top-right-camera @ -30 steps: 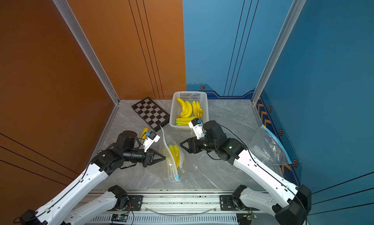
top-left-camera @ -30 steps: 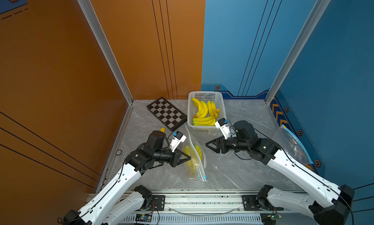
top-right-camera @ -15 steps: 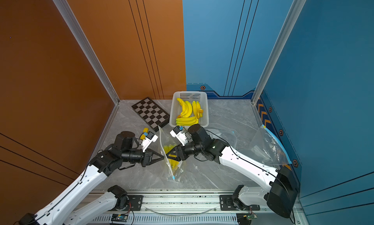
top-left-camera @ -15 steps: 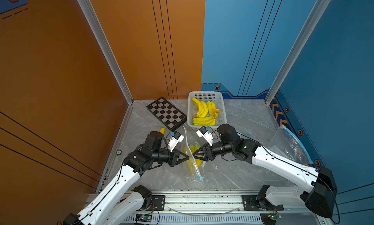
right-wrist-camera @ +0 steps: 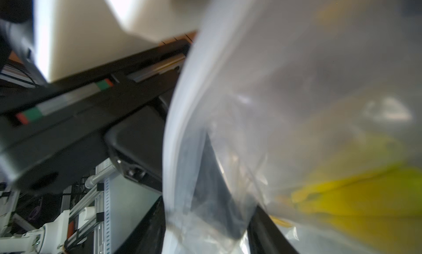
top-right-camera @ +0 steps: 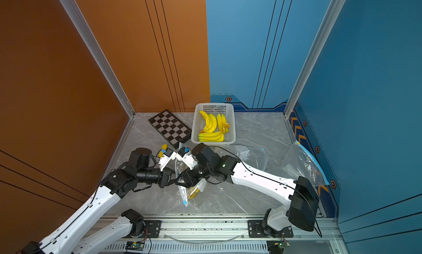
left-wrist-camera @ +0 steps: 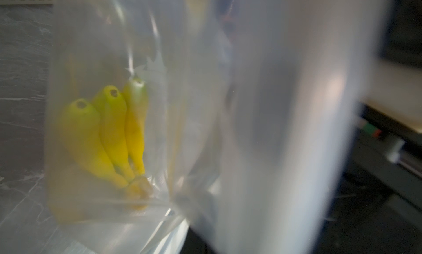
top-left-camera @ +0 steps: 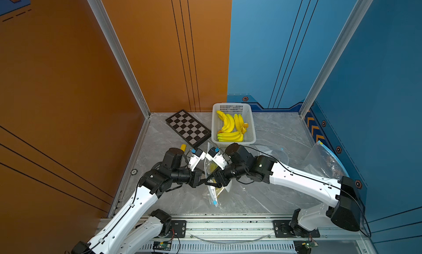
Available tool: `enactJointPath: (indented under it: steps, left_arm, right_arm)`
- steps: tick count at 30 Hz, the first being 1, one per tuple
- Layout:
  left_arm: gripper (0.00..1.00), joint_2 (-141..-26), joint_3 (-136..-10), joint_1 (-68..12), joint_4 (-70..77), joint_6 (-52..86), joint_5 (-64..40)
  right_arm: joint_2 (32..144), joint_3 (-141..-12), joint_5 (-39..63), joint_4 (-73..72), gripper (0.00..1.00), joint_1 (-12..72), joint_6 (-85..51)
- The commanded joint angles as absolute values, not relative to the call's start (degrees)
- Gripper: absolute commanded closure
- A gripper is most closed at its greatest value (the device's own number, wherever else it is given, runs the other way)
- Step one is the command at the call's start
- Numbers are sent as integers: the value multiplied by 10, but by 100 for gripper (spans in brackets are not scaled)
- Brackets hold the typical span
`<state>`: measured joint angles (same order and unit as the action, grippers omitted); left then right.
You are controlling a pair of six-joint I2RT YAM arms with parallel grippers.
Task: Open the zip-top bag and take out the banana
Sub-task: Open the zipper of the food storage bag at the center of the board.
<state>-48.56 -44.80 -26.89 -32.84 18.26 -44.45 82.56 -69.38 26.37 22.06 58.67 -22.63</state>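
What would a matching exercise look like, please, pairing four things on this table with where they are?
Things:
1. checkerboard
2. white basket
3. zip-top bag with bananas
4. second clear bag

Places:
A. by the blue side wall
B. mid-table, in front of the white basket
C. at the very back, holding loose banana bunches
D. flat, between the white basket and the orange side wall

Pairs: 1-D, 2-C, 3-B, 4-A.

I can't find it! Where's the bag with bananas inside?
In both top views the zip-top bag stands mid-table between the left pincer and right pincer, in front of the white basket.
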Motion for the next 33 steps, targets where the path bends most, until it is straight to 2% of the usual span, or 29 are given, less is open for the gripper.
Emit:
enactJointPath:
  steps: [1,3,7,14,23,25,29,33]
  left_arm:
    - [100,-482,-467,-266,-323,171,-457]
    - [100,-483,-466,-265,-323,171,-456]
    - [100,-486,-467,-265,-323,169,-455]
    - [100,-494,-474,-267,-323,165,-456]
    - [100,-491,-475,-264,-323,171,-457]
    - [100,-488,-475,-262,-323,172,-456]
    - [100,-488,-475,-259,-323,172,-457]
    - [100,-492,-477,-258,-323,171,-463]
  right_arm:
    - [777,-705,110,310,37,579,-199]
    - [745,-695,71,323,32,570,-208]
    - [719,-671,106,321,30,549,-218]
    - [720,-624,163,249,30,520,-261]
    - [754,-640,240,200,32,513,-269]
    - [723,-629,231,200,31,487,-278]
    - [660,-591,258,228,29,373,-304]
    - [692,-615,332,289,20,359,-251]
